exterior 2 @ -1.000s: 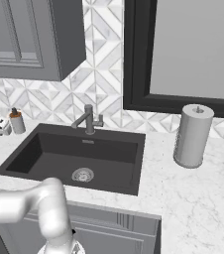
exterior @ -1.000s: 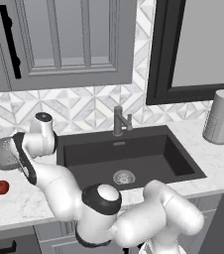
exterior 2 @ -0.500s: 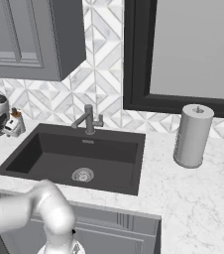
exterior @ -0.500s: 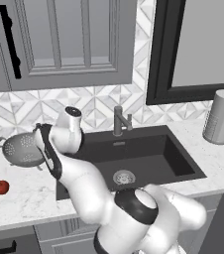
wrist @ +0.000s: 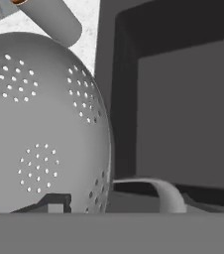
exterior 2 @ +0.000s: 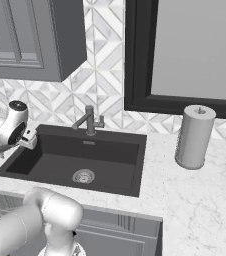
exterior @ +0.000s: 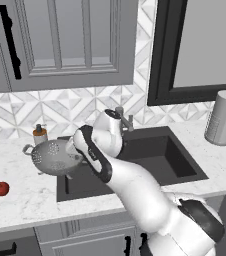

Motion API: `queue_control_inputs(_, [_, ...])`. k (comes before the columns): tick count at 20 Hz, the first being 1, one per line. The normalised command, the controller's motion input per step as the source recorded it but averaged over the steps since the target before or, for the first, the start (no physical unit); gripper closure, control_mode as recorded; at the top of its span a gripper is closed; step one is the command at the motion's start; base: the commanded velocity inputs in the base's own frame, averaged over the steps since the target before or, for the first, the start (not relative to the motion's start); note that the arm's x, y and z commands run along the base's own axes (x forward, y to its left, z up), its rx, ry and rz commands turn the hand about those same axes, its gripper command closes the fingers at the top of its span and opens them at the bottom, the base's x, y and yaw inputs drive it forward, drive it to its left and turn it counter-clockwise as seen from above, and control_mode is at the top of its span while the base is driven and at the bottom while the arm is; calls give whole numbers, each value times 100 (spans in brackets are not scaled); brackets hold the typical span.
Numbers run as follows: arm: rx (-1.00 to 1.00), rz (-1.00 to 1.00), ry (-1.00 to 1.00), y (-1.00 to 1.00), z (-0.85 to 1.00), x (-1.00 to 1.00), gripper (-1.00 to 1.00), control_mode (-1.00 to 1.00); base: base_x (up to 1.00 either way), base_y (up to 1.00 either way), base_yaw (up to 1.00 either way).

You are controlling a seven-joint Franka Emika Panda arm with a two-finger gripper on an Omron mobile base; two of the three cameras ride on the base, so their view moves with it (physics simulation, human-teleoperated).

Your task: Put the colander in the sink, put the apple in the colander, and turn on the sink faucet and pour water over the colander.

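The silvery colander (exterior: pixel 54 156) hangs tilted just above the counter at the left edge of the dark sink (exterior: pixel 150 152). My gripper (exterior: pixel 76 160) is shut on its right rim, near a loop handle (wrist: pixel 159 191). In the hand view the holed bowl of the colander (wrist: pixel 39 124) takes up the left, with the sink basin (wrist: pixel 188 104) behind it on the right. The red apple (exterior: pixel 1 188) lies on the counter at the far left. My arm partly hides the grey faucet (exterior: pixel 125 119); the right base view has the faucet (exterior 2: pixel 89 120) behind the sink (exterior 2: pixel 105 162).
A brown-topped soap dispenser (exterior: pixel 40 134) stands on the counter right behind the colander, and the soap dispenser (wrist: pixel 52 19) lies close above it in the hand view. A paper towel roll (exterior: pixel 225 117) stands right of the sink. Grey cabinets hang above.
The arm has swung to the right and carried the colander from the far left of the counter to the sink's left edge. The apple has stayed in place.
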Motion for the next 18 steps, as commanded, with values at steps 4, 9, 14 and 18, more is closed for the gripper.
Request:
queue_control_inputs(4, [0, 0, 2, -100, 0, -71, 100, -100, 0, 0, 0])
queue_control_inputs(9, [0, 0, 3, -100, 0, -60, 100, -100, 0, 0, 0])
queue_control_inputs(14, [0, 0, 7, -100, 0, -46, 100, -100, 0, 0, 0])
queue_control_inputs(18, [0, 0, 6, -100, 0, -31, 100, -100, 0, 0, 0])
